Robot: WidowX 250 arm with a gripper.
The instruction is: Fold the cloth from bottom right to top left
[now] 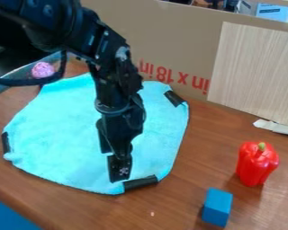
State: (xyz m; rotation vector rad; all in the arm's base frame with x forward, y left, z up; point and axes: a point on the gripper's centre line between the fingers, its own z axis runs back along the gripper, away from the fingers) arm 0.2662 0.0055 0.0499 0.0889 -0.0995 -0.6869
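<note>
Cloth [59, 130] lies unfolded on the surface [176, 204]. Gripper [120, 167] is at its near edge, beside a black corner strip [140, 183]; grip state cannot be determined. Step judged: securing bottom right; next, lift toward top left. Cardboard [170, 40] limits rear travel; pepper [256, 164] stands well apart.

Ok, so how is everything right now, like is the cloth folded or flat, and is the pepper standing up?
Cloth, spread out, not folded
Gripper, pointing down at the cloth's near part
Red pepper, upright, stem up
Cardboard, standing up
</note>
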